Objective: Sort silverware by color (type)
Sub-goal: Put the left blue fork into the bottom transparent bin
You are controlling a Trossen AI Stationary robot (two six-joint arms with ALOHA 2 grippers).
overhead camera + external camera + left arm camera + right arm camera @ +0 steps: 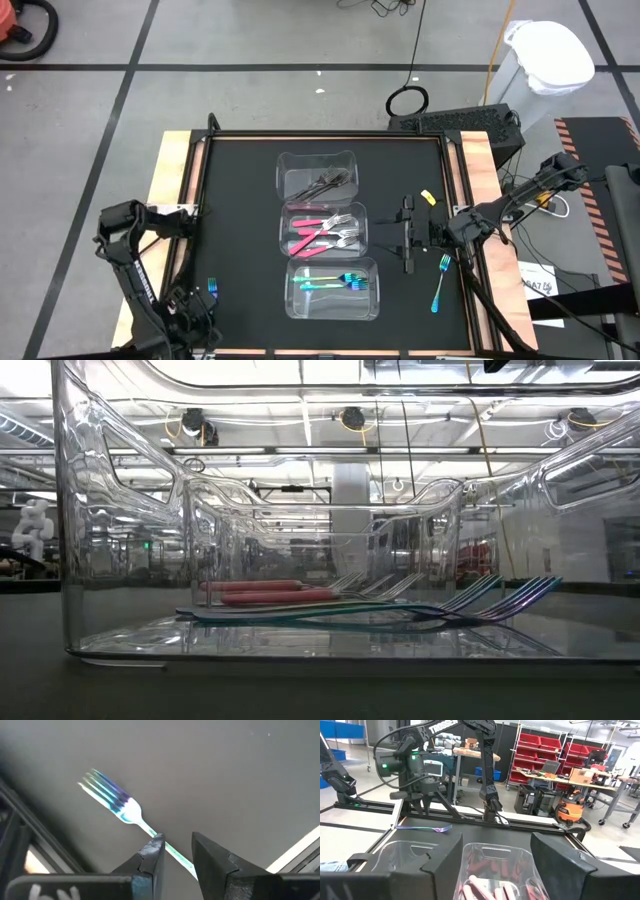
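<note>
Three clear containers stand in a row mid-table. The far one holds dark grey forks (320, 182), the middle one pink-handled forks (325, 233), the near one teal-handled forks (335, 284). Another teal fork (439, 284) lies on the mat at the right. A fork with a teal handle and shimmering tines (112, 800) lies near the mat's near left corner (211, 290). My left gripper (176, 851) points down over its handle, open, one finger on each side. My right gripper (406, 236) hovers level, open, just right of the pink container. My left gripper comes from above, fingers pointing down. The fork's handle (172, 854) crosses the gap between them at a slant, passing by the tip of one finger (156, 842). I cannot tell whether either finger touches the handle.
A small yellow piece (427, 197) lies on the mat far of my right gripper. The black mat has bare room left of the containers. Wooden table edges (165, 170) run along both sides. A white bin (548, 55) stands on the floor beyond the far right corner.
</note>
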